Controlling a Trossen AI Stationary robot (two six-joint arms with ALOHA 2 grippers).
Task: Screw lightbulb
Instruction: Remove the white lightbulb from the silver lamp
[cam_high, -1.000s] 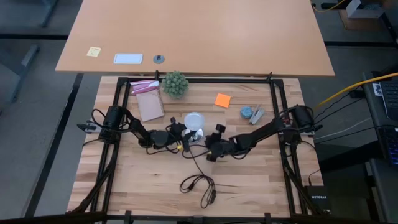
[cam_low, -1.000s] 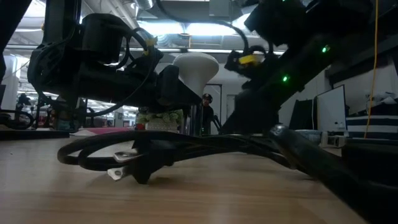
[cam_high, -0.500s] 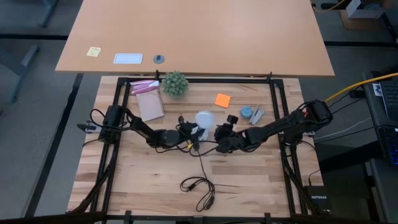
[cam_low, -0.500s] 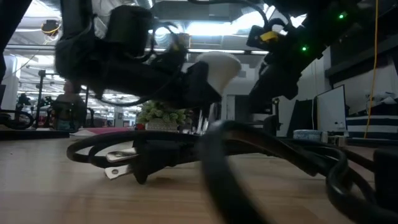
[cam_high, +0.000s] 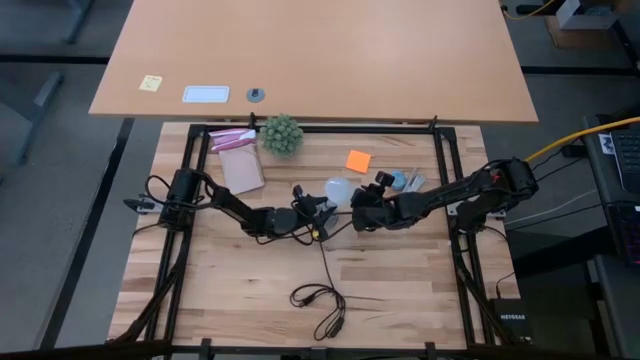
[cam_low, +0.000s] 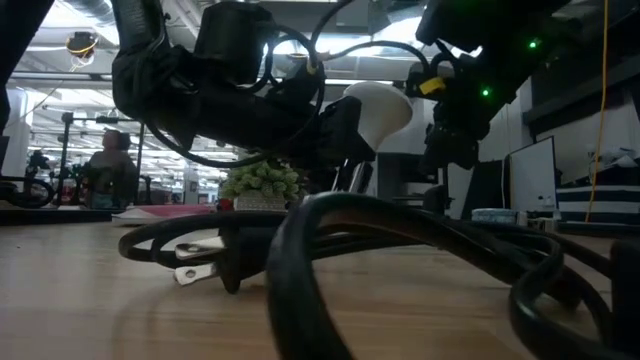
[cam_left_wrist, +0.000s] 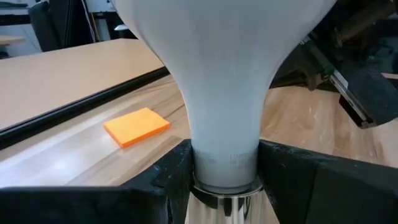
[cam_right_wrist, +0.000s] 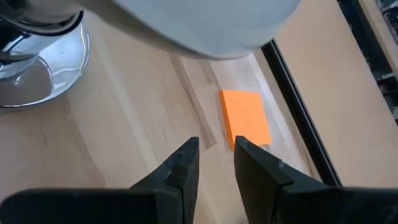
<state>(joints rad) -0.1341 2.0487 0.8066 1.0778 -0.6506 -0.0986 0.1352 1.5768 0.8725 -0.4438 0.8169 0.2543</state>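
Observation:
The frosted white lightbulb is off the table near the middle, tilted, its globe toward the far right; it also shows in the low view. My left gripper is shut on it. My right gripper is just right of the bulb, empty, with a narrow gap between its fingers, pointing down at the wood. A shiny silver socket disc shows by the bulb's lower end; whether the bulb sits in it, I cannot tell. A black cord runs from there toward the near edge. My left gripper pinches the bulb's narrow white neck between its two fingers, just above the silvery metal end. The fingers come from the table's left, about level. The bulb is lifted clear of the table, its globe beyond the fingertips.
An orange sticky note lies far of the grippers. A spiky green plant and a pink booklet are at the far left. A small blue-grey item sits near the right arm. The cord's coil and plug lie near the front.
My left gripper has carried the bulb toward the table's right edge, tipping its globe toward the far right. My right gripper has gone right and toward the far edge, staying beside the bulb. The cord's upper end has followed the left gripper.

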